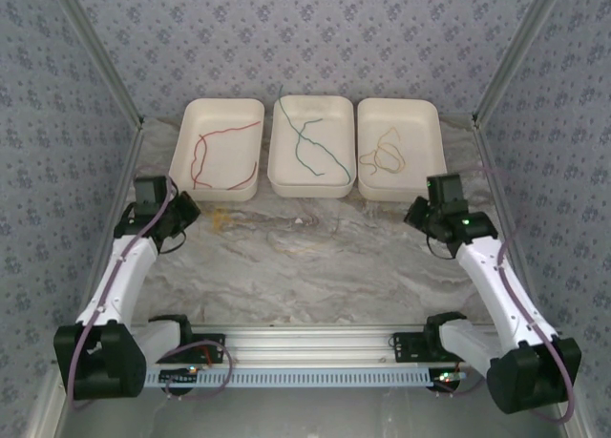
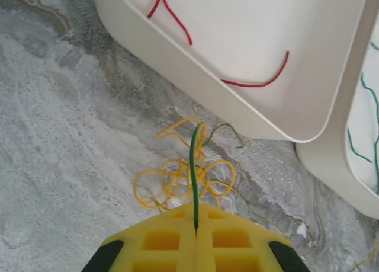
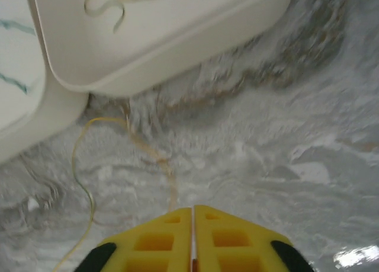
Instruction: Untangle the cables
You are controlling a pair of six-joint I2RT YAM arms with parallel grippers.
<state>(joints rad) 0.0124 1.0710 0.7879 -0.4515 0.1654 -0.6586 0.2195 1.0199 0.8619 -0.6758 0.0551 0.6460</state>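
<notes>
three white trays sit side by side at the far edge of the marble desk [image 1: 315, 257]. the left tray [image 1: 224, 102] holds a red cable [image 1: 198, 161], the middle tray [image 1: 310, 185] two green cables [image 1: 299, 150], and the right tray [image 1: 401, 102] a pale cable [image 1: 382, 156] lying in loose loops. the two green cables cross each other. the left jaws are clenched on a green strand [image 2: 193, 171], which rises straight up from between the yellow pads. they hover near the front corner of the left tray. under that strand a yellow tangle [image 2: 177, 186] of small loops lies on the desk, just in front of the left tray's wall. the right jaws are well above the desk in front of the right tray, with a thin slit between the pads. a yellow strand [image 3: 74, 156] lies on the desk, and one part of it runs up to their tips. i cannot tell whether they grip it.
</notes>
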